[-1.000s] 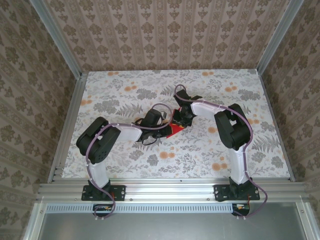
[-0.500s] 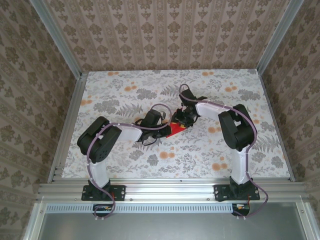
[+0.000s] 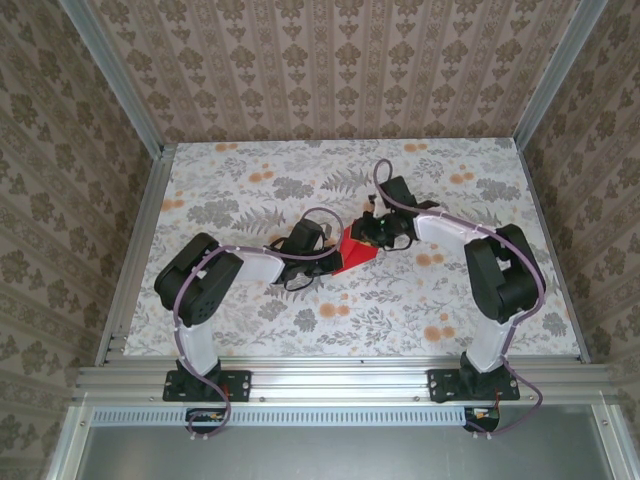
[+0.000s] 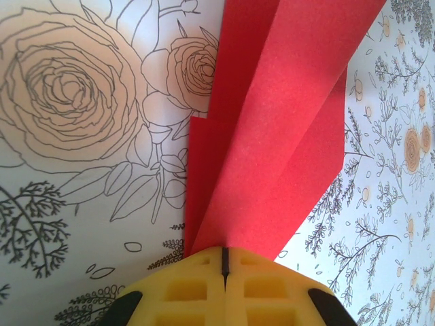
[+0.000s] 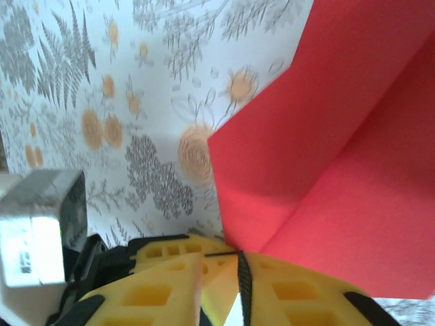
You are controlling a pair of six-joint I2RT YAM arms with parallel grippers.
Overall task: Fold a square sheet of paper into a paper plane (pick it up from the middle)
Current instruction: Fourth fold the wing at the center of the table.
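Through my left wrist camera I see the left gripper (image 4: 224, 257) at the bottom edge; its yellow latticed fingers (image 4: 187, 288) meet along a hairline seam, pinching the folded bright red paper (image 4: 272, 136); the paper fans toward the top right in creased layers; behind it, the white flower-printed table cover (image 4: 75, 102).

Arms (image 3: 255, 266): black joints, white links, purple cables (image 3: 318, 211) (looped loosely); end effector (image 4: 223, 255) pads (image 4: 194, 292) yellow, waffle-gridded.
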